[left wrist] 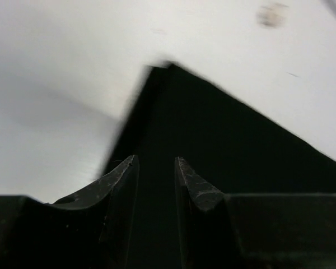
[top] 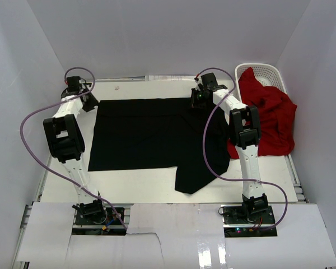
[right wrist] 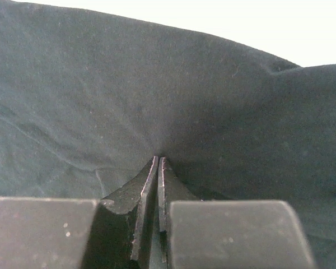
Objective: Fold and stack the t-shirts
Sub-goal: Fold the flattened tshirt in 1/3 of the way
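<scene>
Near the basket (top: pixel 266 67), right hand (right wrist: pixel 158 160) pinches black t-shirt (top: pixel 145 131); left hand (left wrist: pixel 155 163) parted, empty.

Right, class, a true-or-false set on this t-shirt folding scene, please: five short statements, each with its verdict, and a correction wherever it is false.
1. The black t-shirt lies spread on the table. True.
2. The red t-shirt is folded and stacked on the black one. False: it lies bunched, unfolded, in and over the side of the white basket.
3. The right gripper is shut on black cloth. True.
4. The left gripper clamps the black shirt's corner. False: its jaws stand apart with nothing between them, over the cloth near the far-left corner.
5. The basket stands at the table's near left corner. False: it stands at the far right corner.
</scene>
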